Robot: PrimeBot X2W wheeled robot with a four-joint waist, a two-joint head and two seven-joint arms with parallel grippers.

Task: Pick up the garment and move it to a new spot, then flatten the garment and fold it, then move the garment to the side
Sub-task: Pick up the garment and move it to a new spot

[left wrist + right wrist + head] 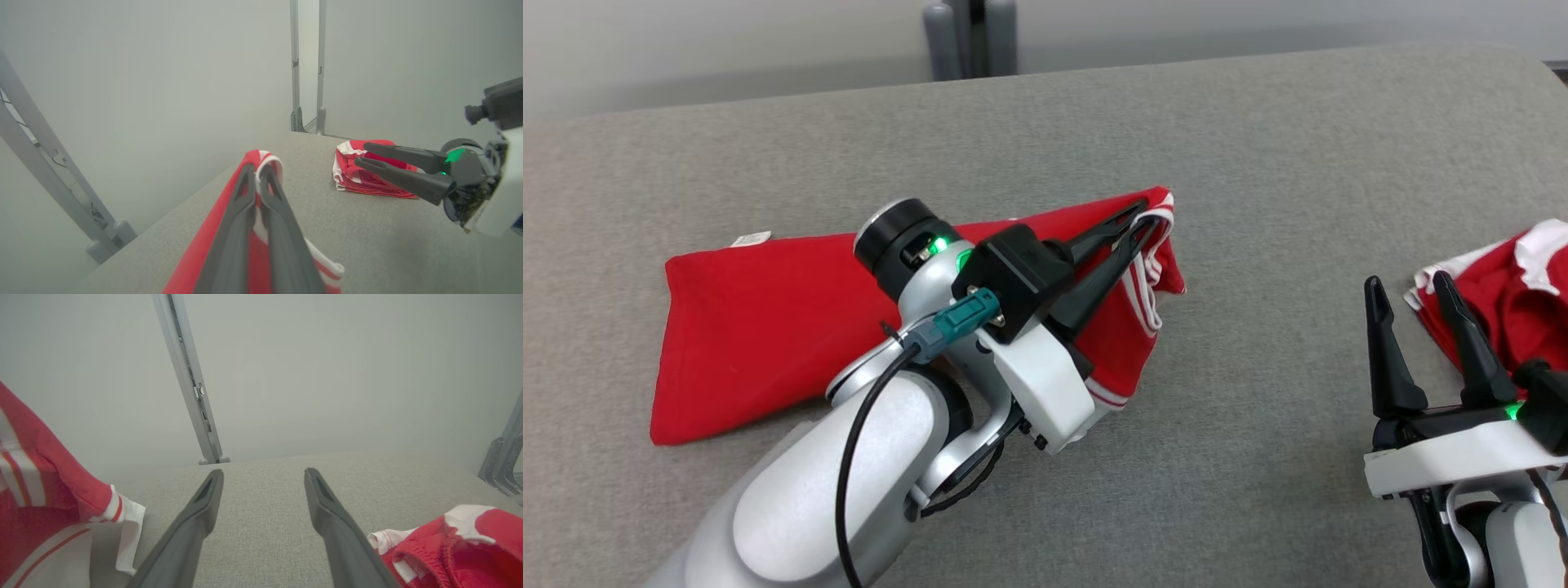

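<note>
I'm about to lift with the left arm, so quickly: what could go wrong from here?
1. The left gripper is shut on just the striped edge at one corner of the red garment; the thin pinch may slip, or the cloth may trail and bunch when lifted.
2. The right gripper is open right beside the second red garment; a sideways reach could snag it.

Soft even light, faint shadows (hazy wrist views)
</note>
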